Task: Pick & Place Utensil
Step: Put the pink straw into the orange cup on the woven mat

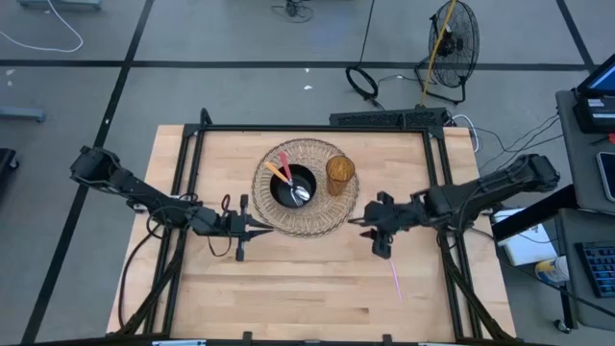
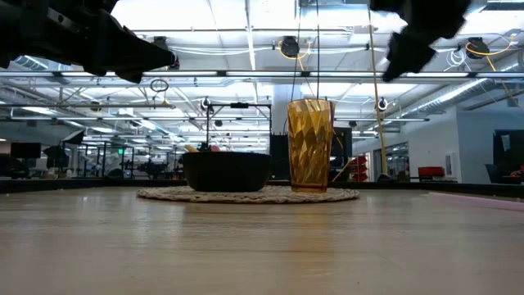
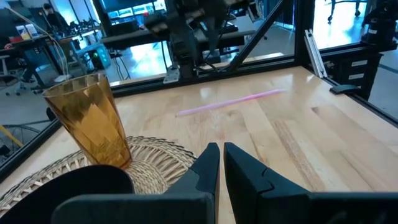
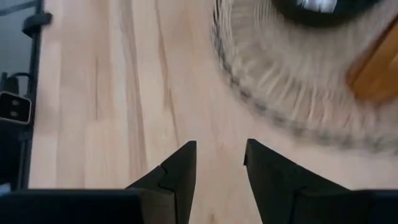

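Right hand (image 1: 369, 222), parted and empty above the counter (image 1: 288, 279), beside the mat (image 1: 304, 219); next: reach pink utensil (image 1: 394, 277).

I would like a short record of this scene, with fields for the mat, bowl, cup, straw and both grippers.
mat: round woven placemat, at the table's middle
bowl: black bowl on the mat, with utensils inside
cup: amber cup, upright on the mat beside the bowl
straw: pink straw, flat on the table, off the mat
left gripper: at the mat's edge, nearly shut, empty
right gripper: at the mat's opposite edge, open, empty
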### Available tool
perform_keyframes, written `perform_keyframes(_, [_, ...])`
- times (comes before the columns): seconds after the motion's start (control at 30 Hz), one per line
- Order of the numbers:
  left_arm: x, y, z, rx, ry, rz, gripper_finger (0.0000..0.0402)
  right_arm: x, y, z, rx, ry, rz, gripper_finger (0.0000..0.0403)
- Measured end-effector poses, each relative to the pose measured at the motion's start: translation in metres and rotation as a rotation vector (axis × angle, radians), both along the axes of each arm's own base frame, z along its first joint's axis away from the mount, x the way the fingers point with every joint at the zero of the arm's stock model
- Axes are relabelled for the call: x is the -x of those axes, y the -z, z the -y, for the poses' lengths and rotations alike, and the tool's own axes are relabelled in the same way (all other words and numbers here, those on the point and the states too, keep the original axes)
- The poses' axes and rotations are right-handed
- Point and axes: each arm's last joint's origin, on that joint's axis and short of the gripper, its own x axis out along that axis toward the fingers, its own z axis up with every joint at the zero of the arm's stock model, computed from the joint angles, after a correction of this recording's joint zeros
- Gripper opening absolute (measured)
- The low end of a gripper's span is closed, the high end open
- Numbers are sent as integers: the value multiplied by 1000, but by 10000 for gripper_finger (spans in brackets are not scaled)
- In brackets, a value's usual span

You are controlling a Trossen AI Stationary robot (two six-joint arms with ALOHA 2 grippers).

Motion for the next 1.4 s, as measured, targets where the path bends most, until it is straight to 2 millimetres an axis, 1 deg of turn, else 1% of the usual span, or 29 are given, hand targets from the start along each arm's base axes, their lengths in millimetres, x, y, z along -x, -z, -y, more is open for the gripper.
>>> perform_keyframes(0.13, [0, 0, 0, 0, 0, 1, 24, 9, 20, -9, -70, 66, -74, 130])
perform_keyframes(0.27, [0, 0, 0, 1, 0, 1, 24, 17, 37, -12, -130, 161, -135, 130])
perform_keyframes(0.57, [0, 0, 0, 2, 0, 3, 24, 37, 70, -5, -229, 492, -295, 130])
perform_keyframes(0.73, [0, 0, 0, 2, 0, 3, 24, 44, 83, -1, -234, 606, -308, 130])
perform_keyframes(0.9, [0, 0, 0, 3, 0, 3, 24, 49, 93, 1, -227, 651, -319, 130])
perform_keyframes(1.13, [0, 0, 0, 5, -1, 3, 24, 51, 108, 3, -251, 666, -283, 130])
perform_keyframes(1.4, [0, 0, 0, 5, 0, 3, 24, 58, 118, 5, -242, 696, -302, 130])
